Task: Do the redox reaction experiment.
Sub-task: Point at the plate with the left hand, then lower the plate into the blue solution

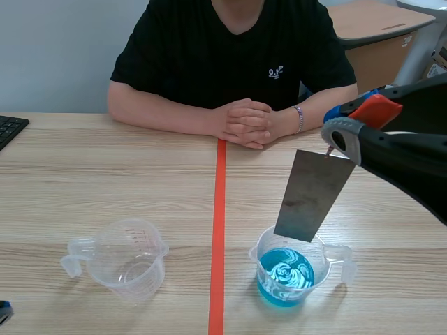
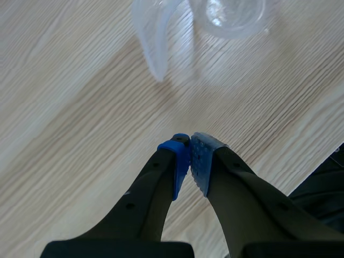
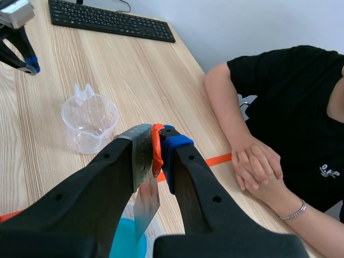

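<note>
Here, over the wooden table point(image 1: 105, 174), right jaws grip red clip holding metal plate point(image 1: 313, 195), left jaws closed.

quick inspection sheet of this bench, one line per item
surface: wooden table, orange-red tape line down the middle
job's things: metal plate hanging tilted over the cup of blue liquid; empty clear cup on the left arm's side
clutter: keyboard at the far left edge
grippers: right gripper shut on the red clip holding the plate's top; left gripper shut on nothing, low near the empty cup
cables: thin dark lead behind the keyboard, it seems
surroundings: person seated across, hands clasped on the table
</note>
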`<state>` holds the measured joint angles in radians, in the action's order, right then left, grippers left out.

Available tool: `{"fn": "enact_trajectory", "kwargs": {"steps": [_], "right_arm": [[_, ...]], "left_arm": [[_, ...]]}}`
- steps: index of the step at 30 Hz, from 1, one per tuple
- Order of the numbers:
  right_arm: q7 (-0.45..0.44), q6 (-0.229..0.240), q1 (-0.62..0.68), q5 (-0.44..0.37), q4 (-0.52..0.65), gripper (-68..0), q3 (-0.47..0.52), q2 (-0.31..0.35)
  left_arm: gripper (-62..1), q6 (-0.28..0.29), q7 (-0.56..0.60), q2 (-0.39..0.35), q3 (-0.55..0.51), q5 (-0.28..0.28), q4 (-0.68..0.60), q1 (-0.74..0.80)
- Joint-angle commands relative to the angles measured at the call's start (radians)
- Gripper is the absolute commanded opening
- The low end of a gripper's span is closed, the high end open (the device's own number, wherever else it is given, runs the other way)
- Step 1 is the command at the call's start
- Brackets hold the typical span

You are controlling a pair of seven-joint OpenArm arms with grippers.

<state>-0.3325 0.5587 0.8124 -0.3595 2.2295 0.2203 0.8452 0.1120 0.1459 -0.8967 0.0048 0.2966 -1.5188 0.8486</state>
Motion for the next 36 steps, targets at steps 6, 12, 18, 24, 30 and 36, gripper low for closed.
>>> {"fn": "enact_trajectory", "kwargs": {"steps": [6,12,18,24,30,36], "right_arm": [[-0.014,-0.004,-0.009,-0.015,0.005,-66.0,-0.002,0.01],[-0.023,-0.004,-0.009,-0.015,-0.014,-66.0,-0.005,0.01],[-0.061,-0.004,-0.009,-0.014,-0.055,-66.0,-0.016,0.01],[-0.086,-0.004,-0.023,-0.006,-0.096,-66.0,-0.05,0.01],[-0.089,-0.005,-0.067,-0.002,-0.137,-66.0,-0.106,0.01],[-0.112,-0.005,-0.128,0.016,-0.198,-66.0,-0.179,0.008]], "left_arm": [[-56.7,-0.022,0.016,0.177,-0.111,0.005,-0.013,0.13],[-56.7,-0.074,0.013,0.285,-0.135,-0.004,-0.013,0.195],[-56.7,-0.102,0.003,0.372,-0.142,-0.012,-0.013,0.224],[-56.7,-0.127,-0.012,0.44,-0.145,-0.061,-0.013,0.237],[-56.7,-0.128,-0.018,0.453,-0.146,-0.061,-0.013,0.238],[-56.7,-0.127,-0.016,0.453,-0.146,-0.061,-0.013,0.248]]}}
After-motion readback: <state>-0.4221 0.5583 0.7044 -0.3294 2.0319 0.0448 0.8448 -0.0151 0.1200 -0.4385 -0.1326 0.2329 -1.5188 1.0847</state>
